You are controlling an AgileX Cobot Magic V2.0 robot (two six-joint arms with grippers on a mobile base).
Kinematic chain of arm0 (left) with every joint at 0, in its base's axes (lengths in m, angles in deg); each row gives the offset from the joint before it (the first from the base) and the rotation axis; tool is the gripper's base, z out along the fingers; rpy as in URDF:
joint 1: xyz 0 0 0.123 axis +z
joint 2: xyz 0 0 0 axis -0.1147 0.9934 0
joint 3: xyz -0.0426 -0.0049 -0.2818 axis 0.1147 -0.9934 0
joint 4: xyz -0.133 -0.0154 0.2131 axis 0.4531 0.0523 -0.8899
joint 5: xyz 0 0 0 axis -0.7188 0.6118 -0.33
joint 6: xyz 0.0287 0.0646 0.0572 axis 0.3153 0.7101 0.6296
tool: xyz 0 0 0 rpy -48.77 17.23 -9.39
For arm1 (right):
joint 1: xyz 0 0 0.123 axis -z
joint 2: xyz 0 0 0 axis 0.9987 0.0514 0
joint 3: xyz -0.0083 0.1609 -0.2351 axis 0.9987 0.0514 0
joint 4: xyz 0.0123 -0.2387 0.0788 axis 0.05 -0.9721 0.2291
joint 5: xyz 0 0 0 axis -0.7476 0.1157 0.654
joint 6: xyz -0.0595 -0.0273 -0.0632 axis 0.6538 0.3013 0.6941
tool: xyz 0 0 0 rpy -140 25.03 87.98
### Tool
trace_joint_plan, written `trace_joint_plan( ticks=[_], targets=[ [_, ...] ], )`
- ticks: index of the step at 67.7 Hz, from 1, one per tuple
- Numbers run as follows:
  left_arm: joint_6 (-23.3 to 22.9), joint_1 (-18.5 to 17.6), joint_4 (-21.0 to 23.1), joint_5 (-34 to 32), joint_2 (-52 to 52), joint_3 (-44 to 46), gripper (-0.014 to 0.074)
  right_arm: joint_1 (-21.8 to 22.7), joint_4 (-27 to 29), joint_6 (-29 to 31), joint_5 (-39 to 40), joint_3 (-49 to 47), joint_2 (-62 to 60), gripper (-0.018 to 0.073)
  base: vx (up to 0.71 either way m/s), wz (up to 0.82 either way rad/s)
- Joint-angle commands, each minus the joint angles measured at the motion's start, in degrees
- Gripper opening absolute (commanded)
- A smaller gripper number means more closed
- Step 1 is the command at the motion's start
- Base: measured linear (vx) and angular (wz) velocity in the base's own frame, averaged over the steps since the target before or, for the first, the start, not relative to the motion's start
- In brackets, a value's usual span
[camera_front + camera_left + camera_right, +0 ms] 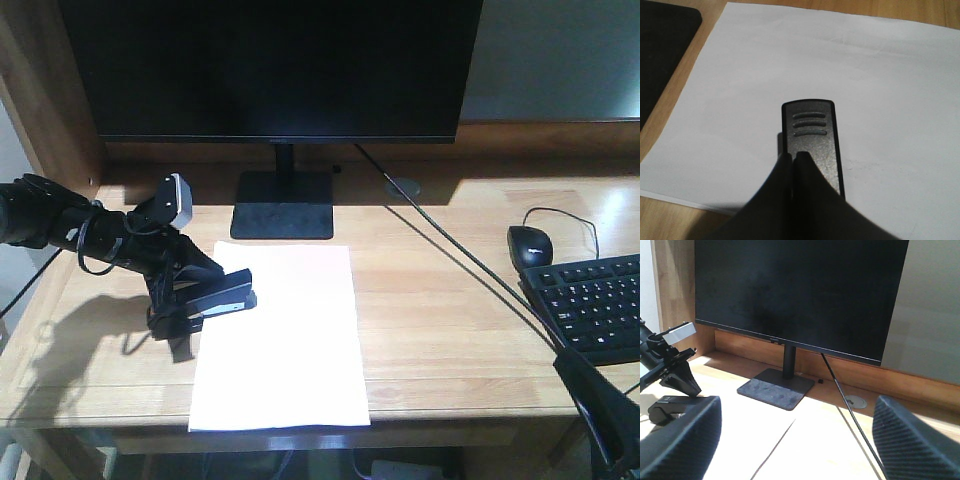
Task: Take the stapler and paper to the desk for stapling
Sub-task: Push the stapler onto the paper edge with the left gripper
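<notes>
- A white sheet of paper (278, 338) lies flat on the wooden desk (450, 300), its near short edge close to the desk's front edge and its far edge just short of the monitor base (283, 204).
- The left gripper (205, 295) reaches in from the desk's left side, beside the raised wooden side panel (40, 90), and presses down on the stapler (225, 297) at the paper's left long edge.
- In the left wrist view, the two dark fingers (790, 195) press together on the stapler's rear; the stapler's front end juts out over the sheet.
- The stapler is small and black; its top arm shows three shallow ridges near the tip, and its surface looks slightly speckled.
- The paper is plain and blank, with faint creases visible in the left wrist view.
- Open desk surface runs between the paper's right edge and the black mouse (529, 246) and keyboard (597, 304) near the right edge; a thin dark cable (450, 250) crosses that stretch diagonally.
- The right gripper (795, 440) hangs near the desk's front right corner, its textured fingers (910, 440) spread wide apart with nothing between them.
- A large dark monitor (275, 65) stands along the desk's back edge.
</notes>
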Motion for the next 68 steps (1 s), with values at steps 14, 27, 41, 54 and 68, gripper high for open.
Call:
trace_joint_plan(
  ticks=[14,27,41,54,68],
  targets=[
    [-2.2,-1.8,-5.7,0.7,-2.1,0.8,-0.0006,0.2,-2.7,0.3,-1.3,-1.6,0.4,0.0581,0.0,0.0],
    [-5.2,-3.3,-6.7,-2.0,-2.1,0.8,-0.0006,0.2,-2.7,0.3,-1.3,-1.6,0.4,0.0581,0.0,0.0],
    [-6.2,-3.3,-6.7,-2.4,-2.1,0.8,-0.0006,0.2,-2.7,0.3,-1.3,-1.6,0.4,0.0581,0.0,0.0],
    [-6.7,-3.3,-6.7,-2.4,-2.1,0.8,-0.0006,0.2,-2.7,0.3,-1.3,-1.6,0.4,0.0581,0.0,0.0],
    [-8.0,-3.3,-6.7,-2.2,-2.1,0.8,-0.0006,0.2,-2.7,0.3,-1.3,-1.6,0.4,0.0581,0.0,0.0]
  ],
)
